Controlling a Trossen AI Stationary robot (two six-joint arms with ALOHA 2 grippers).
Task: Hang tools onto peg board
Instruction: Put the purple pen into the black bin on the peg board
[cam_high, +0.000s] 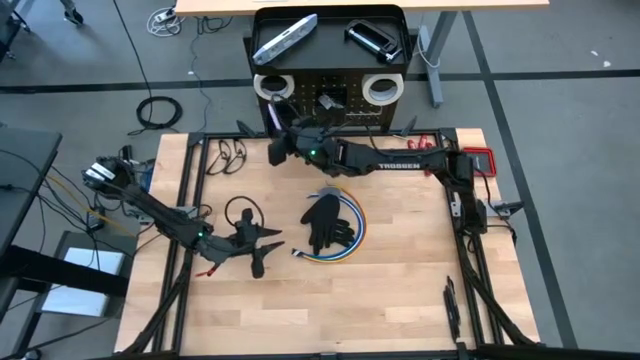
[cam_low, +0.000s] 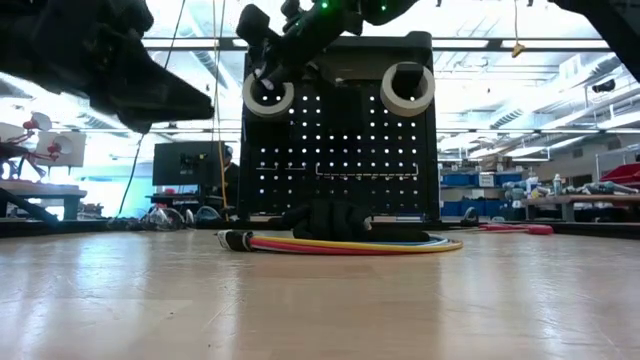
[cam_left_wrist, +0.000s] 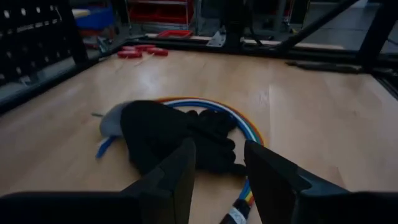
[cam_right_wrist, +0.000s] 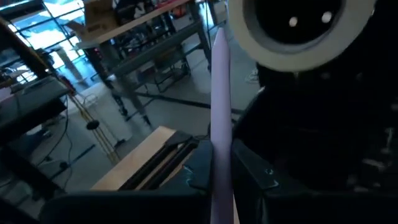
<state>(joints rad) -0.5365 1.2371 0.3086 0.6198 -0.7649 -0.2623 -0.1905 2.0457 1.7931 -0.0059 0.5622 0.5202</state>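
Note:
The black peg board (cam_high: 330, 95) stands upright past the table's far edge. Two white tape rolls (cam_high: 273, 87) (cam_high: 381, 88) hang on its face, and a silver flat bar (cam_high: 285, 38) and a black clamp (cam_high: 375, 38) lie in its top tray. My right gripper (cam_high: 275, 138) is raised before the board's left side, shut on a purple-handled tool (cam_right_wrist: 221, 93) beside the left tape roll (cam_right_wrist: 292, 28). My left gripper (cam_left_wrist: 221, 168) stands open low over the table, just left of a black glove (cam_left_wrist: 168, 134) that lies on a coil of coloured cable (cam_high: 352, 225). My right gripper pinches the purple handle (cam_right_wrist: 219, 158) between its two fingers, which reach in about level from the table's right side. The handle's free length (cam_high: 271, 112) sticks out beyond the fingers toward the peg board. The tool is lifted clear of the table.
Red-handled tools (cam_high: 480, 160) lie at the table's far right corner. Loose black cable loops (cam_high: 232, 155) (cam_high: 240, 210) lie at the far left and beside my left arm. A black frame (cam_high: 190, 200) borders the table's sides. Bare wood (cam_high: 380, 300) spreads along the near edge.

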